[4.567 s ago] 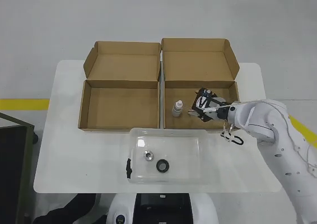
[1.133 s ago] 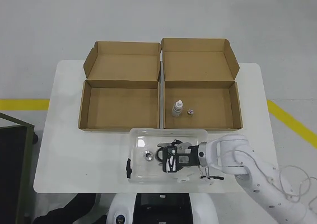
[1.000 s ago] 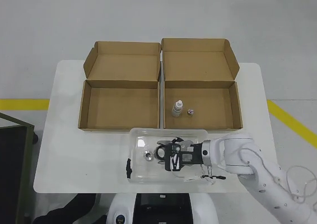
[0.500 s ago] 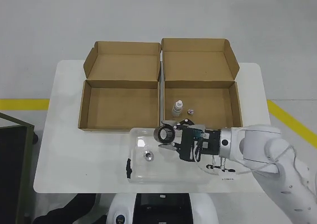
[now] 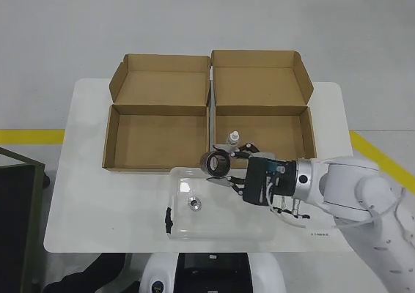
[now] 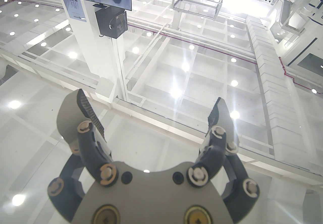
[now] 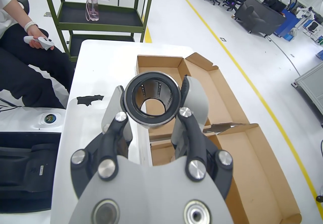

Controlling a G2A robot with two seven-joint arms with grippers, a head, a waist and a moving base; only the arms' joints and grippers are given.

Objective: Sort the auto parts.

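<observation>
Bottle [image 5: 232, 137] stands just beyond bearing [image 5: 215, 162] in right hand [image 7: 154, 92].

right arm bent, right end effector [image 7: 153, 88] held level and clamped on a bearing [image 7: 151, 119], left end effector [image 6: 149, 99] pointing up at the ceiling, fingers wide apart

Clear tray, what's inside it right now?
A small round metal part lies inside the clear tray. A black piece sits at its end wall. The right gripper, holding a bearing, hides part of the opposite end.
</observation>
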